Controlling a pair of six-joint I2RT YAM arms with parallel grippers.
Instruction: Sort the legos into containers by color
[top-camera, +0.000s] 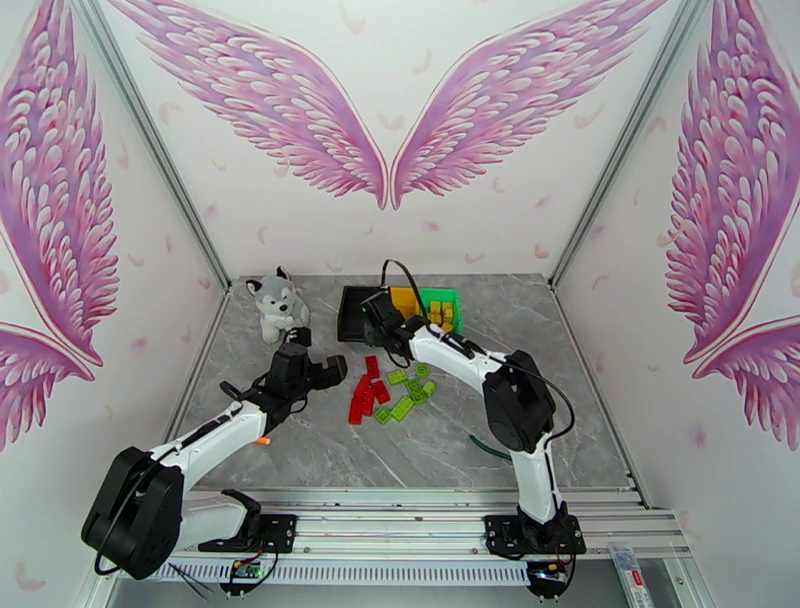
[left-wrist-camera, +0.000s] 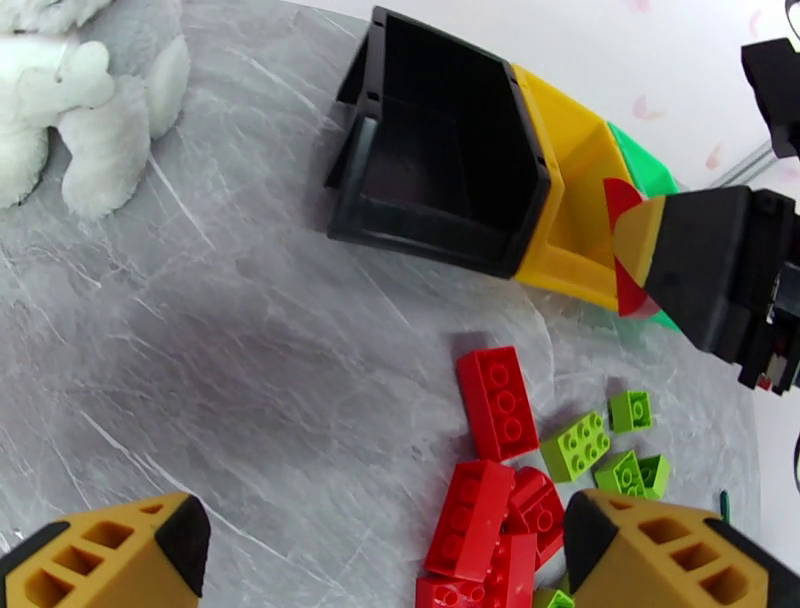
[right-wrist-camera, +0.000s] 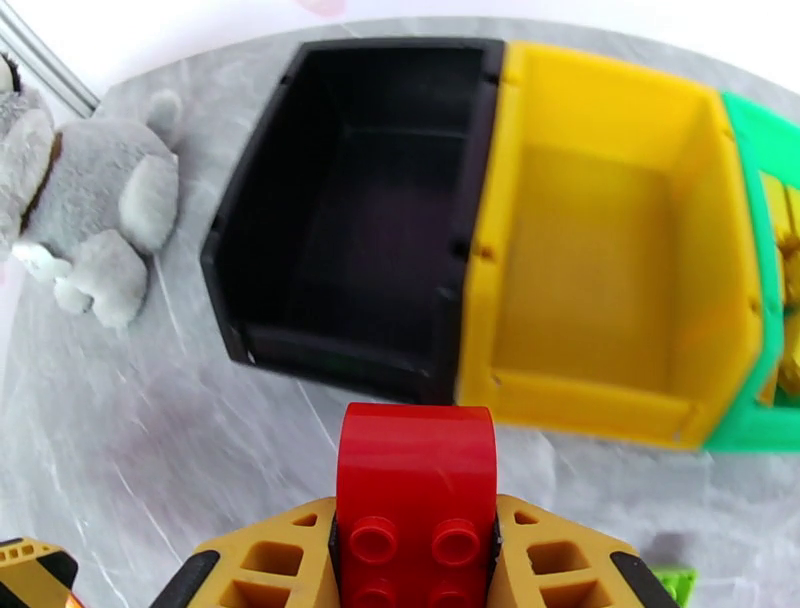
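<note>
Legos (top-camera: 390, 392) lie in a loose heap on the grey table (top-camera: 340, 455), the red ones (left-wrist-camera: 497, 402) bunched together and the green ones (left-wrist-camera: 577, 446) scattered just beside them. The left pincer (left-wrist-camera: 385, 555) hangs over the near edge of that heap with its jaws spread wide. The red bricks sit just ahead of it, toward its right finger (left-wrist-camera: 660, 555).

The right pincer (right-wrist-camera: 417, 550) is clamped on a single red brick (right-wrist-camera: 417, 460), whose studs face the wrist camera. Straight ahead of that pincer three bins stand in a row, touching side by side. The black bin (right-wrist-camera: 250, 230) is ahead and to its left, the yellow bin (right-wrist-camera: 600, 250) ahead and to its right, and the green bin (right-wrist-camera: 745, 130) farthest right.

The held brick sits at about the seam where black meets yellow, by their near walls (how high above them I can't tell). The green bin has yellow bricks (top-camera: 445, 315) in it. A plush husky (top-camera: 277, 303) sits ahead of the left pincer and a little to its left, apart from the black bin.
</note>
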